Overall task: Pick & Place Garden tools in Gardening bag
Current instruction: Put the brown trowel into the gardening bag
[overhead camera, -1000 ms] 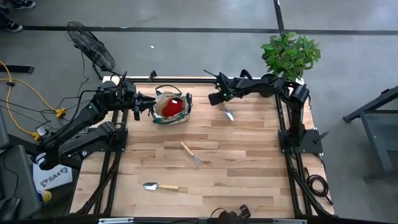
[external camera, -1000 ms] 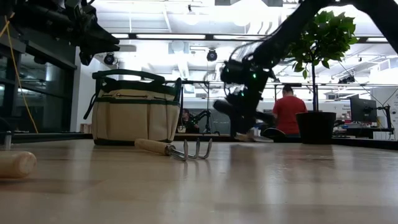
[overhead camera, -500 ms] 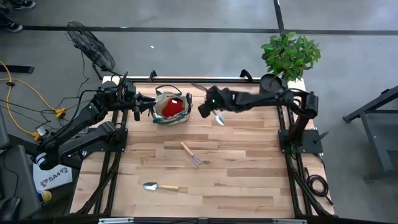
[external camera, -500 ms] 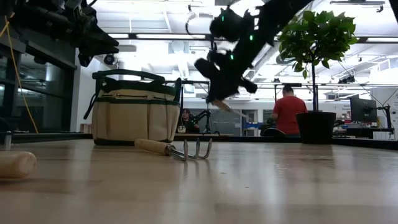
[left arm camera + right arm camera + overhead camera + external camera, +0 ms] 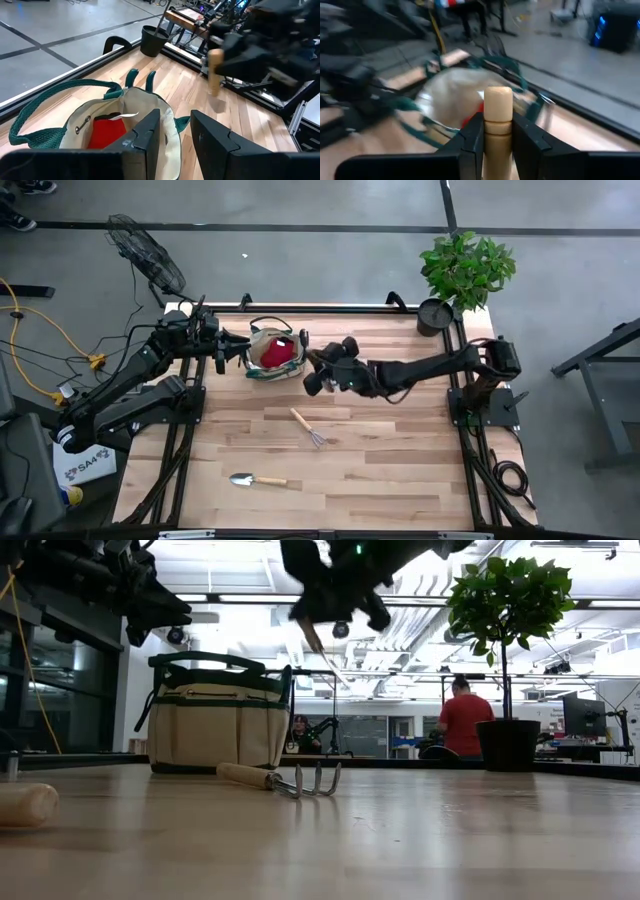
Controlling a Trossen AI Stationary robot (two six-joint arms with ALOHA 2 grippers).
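Note:
The beige gardening bag (image 5: 275, 350) with green trim stands at the table's far left, with a red cloth item (image 5: 281, 352) inside it. My left gripper (image 5: 243, 345) is part open above the bag's left rim. My right gripper (image 5: 318, 370) hovers just right of the bag, above the table, shut on a wooden-handled trowel (image 5: 312, 638). A hand rake (image 5: 308, 427) lies flat mid-table. A second trowel (image 5: 255, 479) lies flat near the front. No shears are in view. My left gripper has nothing between its two fingers. The bag stands on the table. My right gripper pinches the trowel's wooden handle (image 5: 498, 117) between its two fingers, with the handle's rounded free end past them. The trowel is lifted clear, and its blade (image 5: 310, 635) slants down below the gripper.
A potted green plant (image 5: 465, 268) in a black pot (image 5: 432, 313) stands at the far right corner. A fan (image 5: 145, 255) stands off the table's far left. A person in a red shirt (image 5: 465, 720) is in the room behind.
My right gripper has gone up and toward the table's left edge, from the far middle to just beside the bag. It carries the trowel, which is now lifted high and clear of the table.

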